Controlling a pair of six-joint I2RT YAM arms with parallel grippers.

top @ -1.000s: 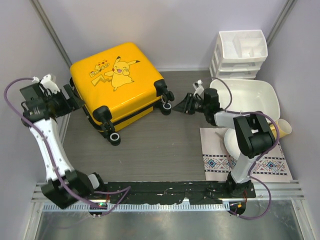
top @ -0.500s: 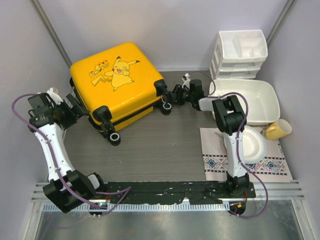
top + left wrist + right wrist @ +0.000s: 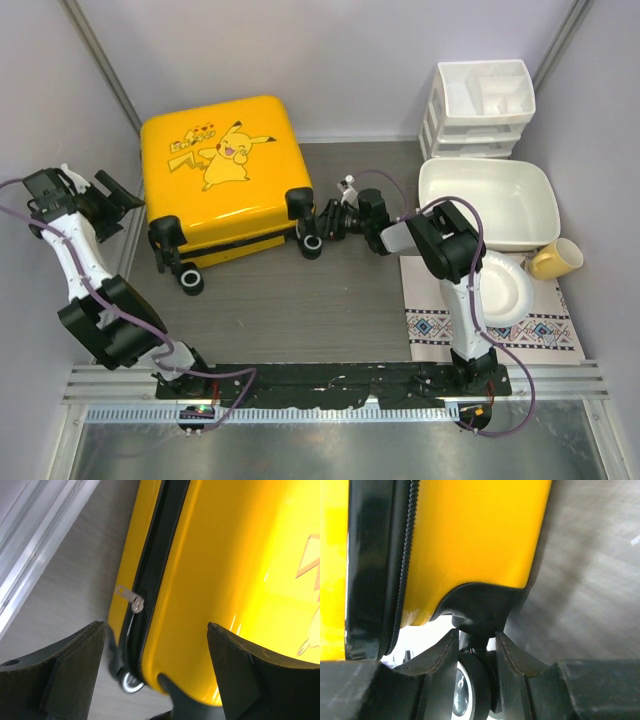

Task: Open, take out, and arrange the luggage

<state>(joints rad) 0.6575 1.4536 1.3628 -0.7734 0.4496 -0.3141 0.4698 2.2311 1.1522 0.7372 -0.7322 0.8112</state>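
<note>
Right tool [image 3: 476, 635] clenched on the luggage [image 3: 222, 160] wheel [image 3: 463, 690] — seemingly to steady it — left tool [image 3: 155, 626] released, straddling the edge by the zipper pull [image 3: 131, 600].

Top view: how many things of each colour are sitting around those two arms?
Yellow: 2, the luggage and a mug
White: 3, a drawer organizer, a basin and a bowl
Patterned: 1, a mat
Total: 6
</note>
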